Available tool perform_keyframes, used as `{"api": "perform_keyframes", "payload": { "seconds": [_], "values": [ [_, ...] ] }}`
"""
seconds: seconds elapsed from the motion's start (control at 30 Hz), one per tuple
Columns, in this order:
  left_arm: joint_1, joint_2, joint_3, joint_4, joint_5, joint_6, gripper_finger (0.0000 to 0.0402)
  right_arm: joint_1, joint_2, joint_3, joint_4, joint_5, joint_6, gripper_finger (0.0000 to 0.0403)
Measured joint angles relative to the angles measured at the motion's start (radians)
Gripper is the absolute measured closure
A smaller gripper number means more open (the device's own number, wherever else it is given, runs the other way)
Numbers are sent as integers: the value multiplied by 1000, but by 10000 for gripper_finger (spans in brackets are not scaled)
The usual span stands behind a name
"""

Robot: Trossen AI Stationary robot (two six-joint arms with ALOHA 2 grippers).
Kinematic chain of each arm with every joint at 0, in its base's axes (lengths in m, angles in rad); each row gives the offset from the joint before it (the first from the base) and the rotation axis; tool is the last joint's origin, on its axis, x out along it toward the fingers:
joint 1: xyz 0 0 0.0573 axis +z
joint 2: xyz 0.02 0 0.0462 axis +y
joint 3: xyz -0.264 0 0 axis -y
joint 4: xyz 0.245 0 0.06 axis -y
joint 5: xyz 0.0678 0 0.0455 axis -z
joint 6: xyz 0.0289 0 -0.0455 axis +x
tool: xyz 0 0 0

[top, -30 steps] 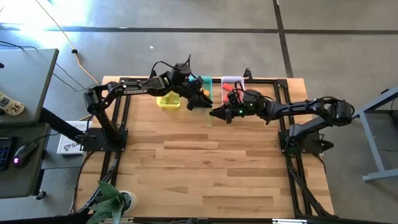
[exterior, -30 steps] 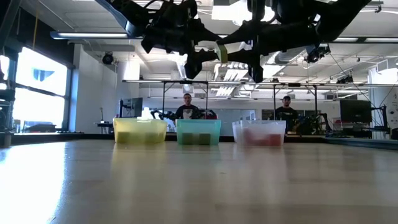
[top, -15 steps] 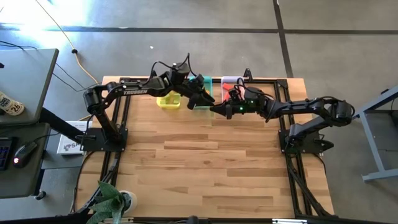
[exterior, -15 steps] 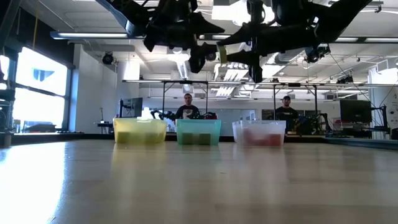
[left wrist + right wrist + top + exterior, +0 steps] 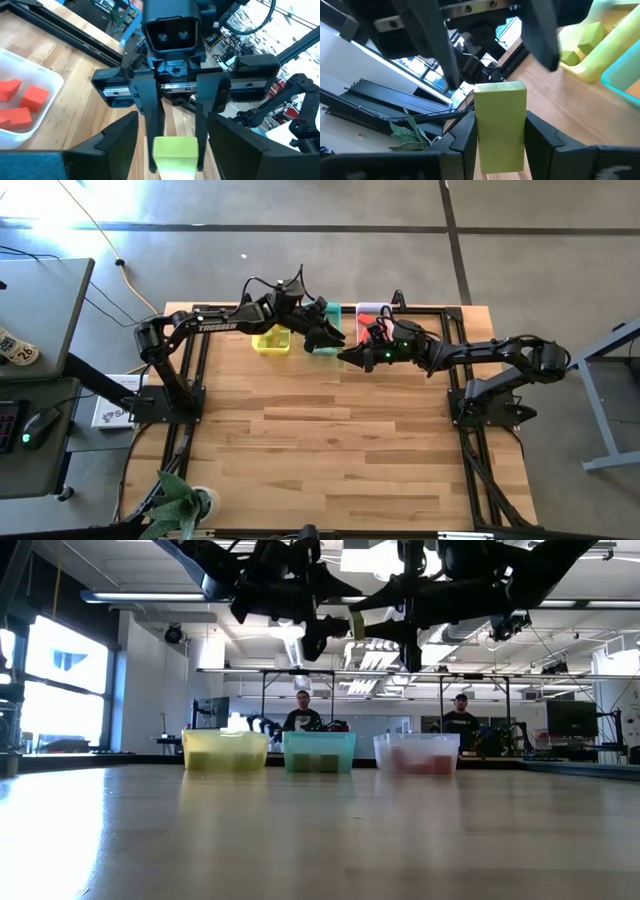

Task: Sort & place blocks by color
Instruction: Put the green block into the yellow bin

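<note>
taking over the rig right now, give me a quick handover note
Right claw: shut on a light green block, held in the air in front of the bins.
Left claw: open, facing the right one, its fingers either side of that block but not gripping it.
Done: green blocks lie in the yellow bin, red blocks in the clear bin. The teal bin sits between them; its contents are unclear.
Left: probably finish the handover, then drop this block in the yellow bin.
</note>
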Motion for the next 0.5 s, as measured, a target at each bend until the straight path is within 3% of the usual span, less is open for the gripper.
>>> {"api": "perform_keyframes", "payload": {
  "seconds": [0.17,0.5],
  "values": [
    [0,0,0,0,1,-2,158,0,0,0,0,2,-1,298],
    [0,0,0,-13,31,-26,156,-5,-57,0,3,31,-7,298]
  ]
}}
